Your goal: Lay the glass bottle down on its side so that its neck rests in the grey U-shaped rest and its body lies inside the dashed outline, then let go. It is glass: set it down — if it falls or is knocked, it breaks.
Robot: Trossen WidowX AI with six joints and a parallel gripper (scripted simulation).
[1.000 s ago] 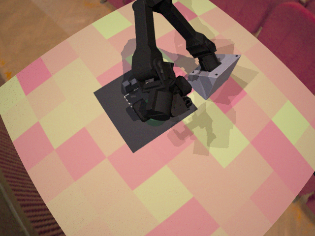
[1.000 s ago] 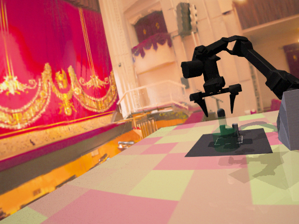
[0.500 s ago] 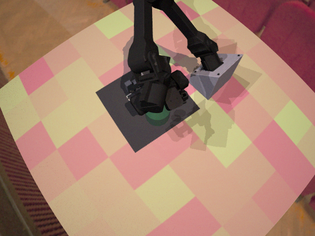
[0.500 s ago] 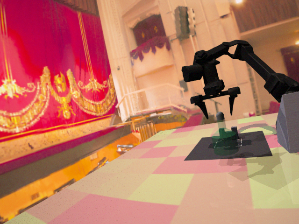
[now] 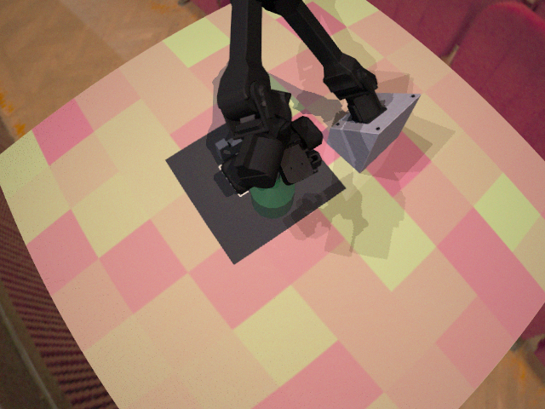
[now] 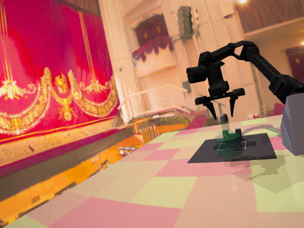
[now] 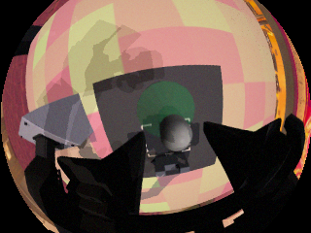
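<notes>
Two fingers of my gripper stand partly open, more than halfway, with nothing held; their tips point down, one on either side of the tip of the neck. Directly below me is the green glass bottle, upright on its base, its long axis vertical and its rounded grey neck tip pointing up at me. Its neck is not lying in the grey U-shaped rest, whose prongs rise nearby. The white dashed outline lies between the rest and the bottle's base; whether the base overlaps it, I cannot tell exactly. All of these are on a dark square mat, flat on the pink, peach and yellow-green checked tabletop. Off to one side is the grey-blue faceted pedestal under my arm. Beyond the table hangs a crimson theatre curtain with gold trim.
</notes>
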